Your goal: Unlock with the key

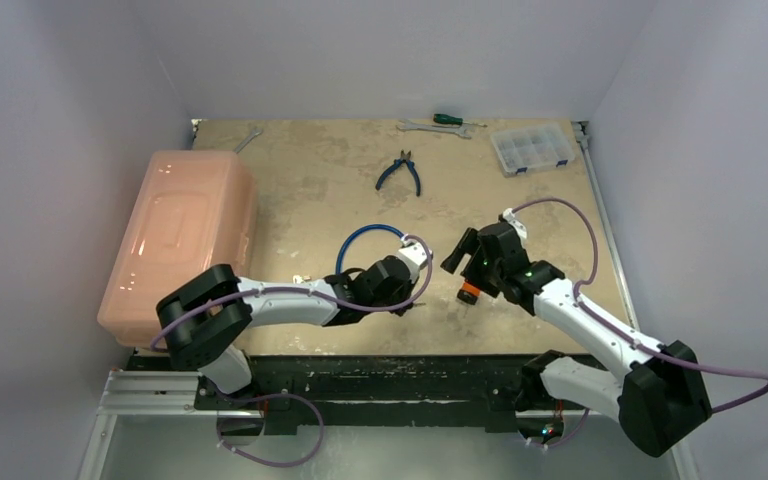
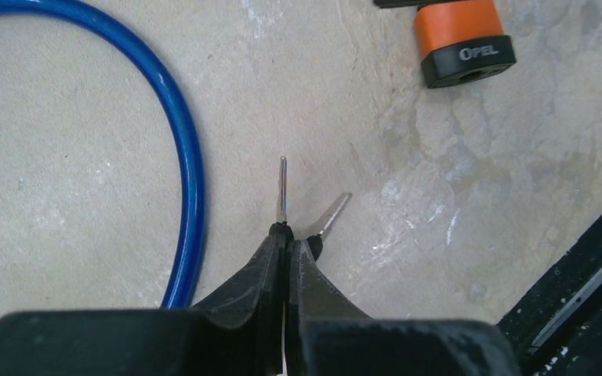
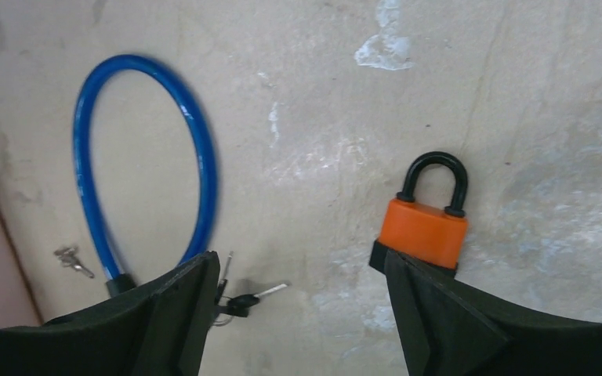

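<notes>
Left end effector point(image 2: 288, 235) is pinched tight on one key point(image 2: 282, 186), blade poking past the tips. A second key point(image 2: 331, 215) hangs beside it. Right end effector point(image 3: 298, 262) is spread wide over the orange padlock point(image 3: 423, 231) and grips nothing. The padlock lies loose on the worktop point(image 2: 86, 235), near the key.

Risks: the unheld padlock skids when the key pushes in, the thin tip grip lets the key twist, and the dangling key snags.

Count: one padlock, one blue cable lock point(image 3: 196, 157), two keys at the grip, one separate key bunch point(image 3: 72, 260).
</notes>
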Robot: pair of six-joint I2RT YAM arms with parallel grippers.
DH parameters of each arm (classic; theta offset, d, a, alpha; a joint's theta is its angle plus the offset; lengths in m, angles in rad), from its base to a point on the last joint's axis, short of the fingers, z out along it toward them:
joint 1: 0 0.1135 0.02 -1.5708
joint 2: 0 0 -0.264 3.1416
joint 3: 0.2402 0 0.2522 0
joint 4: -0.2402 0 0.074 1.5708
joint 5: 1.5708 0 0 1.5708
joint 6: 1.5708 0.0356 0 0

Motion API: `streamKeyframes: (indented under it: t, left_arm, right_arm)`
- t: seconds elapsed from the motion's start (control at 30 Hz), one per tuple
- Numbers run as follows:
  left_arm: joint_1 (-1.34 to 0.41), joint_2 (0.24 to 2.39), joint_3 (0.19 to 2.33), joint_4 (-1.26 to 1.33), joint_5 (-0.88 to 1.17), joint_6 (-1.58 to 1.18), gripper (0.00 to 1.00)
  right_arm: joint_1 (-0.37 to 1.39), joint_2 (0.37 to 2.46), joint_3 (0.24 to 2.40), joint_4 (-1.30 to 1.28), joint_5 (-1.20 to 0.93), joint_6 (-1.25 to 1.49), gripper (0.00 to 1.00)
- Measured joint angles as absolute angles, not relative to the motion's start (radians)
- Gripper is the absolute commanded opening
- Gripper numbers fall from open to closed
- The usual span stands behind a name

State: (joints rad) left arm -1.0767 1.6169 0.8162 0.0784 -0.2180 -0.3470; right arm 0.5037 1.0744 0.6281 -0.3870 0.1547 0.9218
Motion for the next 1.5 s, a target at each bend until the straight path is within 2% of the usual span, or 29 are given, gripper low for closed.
streamKeyframes:
  t: [0.2, 0.6, 1.2, 1.3, 1.43, 1.5]
  left_arm:
    - [-1.077, 1.565, 0.78, 0.142, -0.202, -0.343, 0.0]
    - [-1.077, 1.548, 0.752, 0.189, -0.185, -0.326, 0.0]
    - [-1.082, 1.544, 0.738, 0.224, -0.183, -0.321, 0.0]
    - [-1.082, 1.544, 0.738, 0.224, -0.183, -0.321, 0.0]
    - [-1.083, 1.544, 0.738, 0.225, -0.18, -0.322, 0.0]
    - [-1.085, 1.544, 0.737, 0.224, -0.178, -0.322, 0.0]
  right_arm:
    - [0.505, 1.097, 0.597, -0.27, 0.042, 1.006, 0.8]
    - [0.58, 1.305, 0.58, -0.119, -0.047, 1.094, 0.75]
    - [0.622, 1.39, 0.604, -0.046, -0.052, 1.145, 0.36]
    - [0.626, 1.39, 0.605, -0.044, -0.052, 1.149, 0.23]
    - [0.63, 1.39, 0.606, -0.039, -0.052, 1.155, 0.01]
    - [0.633, 1.39, 0.608, -0.03, -0.055, 1.164, 0.0]
